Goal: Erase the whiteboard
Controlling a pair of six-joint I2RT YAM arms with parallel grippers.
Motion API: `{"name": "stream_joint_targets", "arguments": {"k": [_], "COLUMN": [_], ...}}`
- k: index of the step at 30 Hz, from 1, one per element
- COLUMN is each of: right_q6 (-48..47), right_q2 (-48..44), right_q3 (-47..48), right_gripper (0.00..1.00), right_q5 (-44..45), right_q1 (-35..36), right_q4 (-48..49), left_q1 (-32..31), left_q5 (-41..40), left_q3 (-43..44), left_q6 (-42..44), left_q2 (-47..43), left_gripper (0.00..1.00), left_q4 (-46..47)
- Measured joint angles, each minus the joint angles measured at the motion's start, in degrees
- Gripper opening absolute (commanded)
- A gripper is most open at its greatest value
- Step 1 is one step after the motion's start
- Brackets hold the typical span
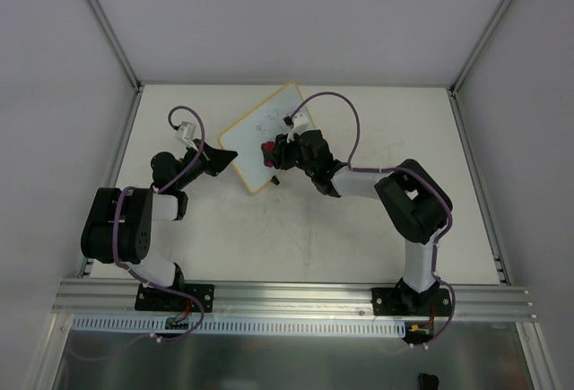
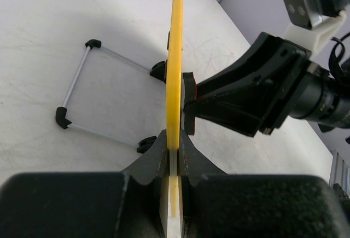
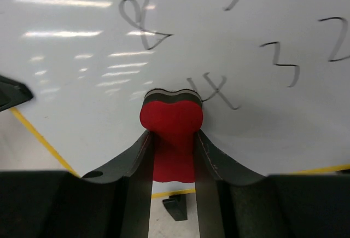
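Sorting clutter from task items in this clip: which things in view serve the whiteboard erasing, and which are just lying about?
Job: whiteboard, clamped at its edge by the left pincer; red eraser, held in the right pincer at the board's face; handwritten marks to wipe; wire stand behind the board, its support.
Lying about: small black object on the near side of the rail.

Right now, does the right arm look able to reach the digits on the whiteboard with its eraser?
Probably yes: the right gripper holds the eraser at the whiteboard, beside the digits; nothing lies between.
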Motion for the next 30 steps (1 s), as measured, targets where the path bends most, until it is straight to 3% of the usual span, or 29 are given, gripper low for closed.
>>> {"name": "stream_joint_targets", "arguments": {"k": [15, 30], "right_q6": [10.6, 10.5], "right_q2": [6.6, 9.6], "right_q3": [10.9, 21.5], "right_gripper": [0.00, 0.00], "right_q5": [-9.6, -11.3], "right_q1": [-14.9, -17.9], "right_q4": [-7.5, -16.2], "left_q1": [-0.1, -0.1], "left_q5": [0.0, 1.0], "left_q3": [0.0, 0.0], "left_q6": [0.0, -0.1], "left_q2": [0.0, 0.0], "left_gripper": [0.00, 0.00], "left_q4": [0.6, 0.9]}}
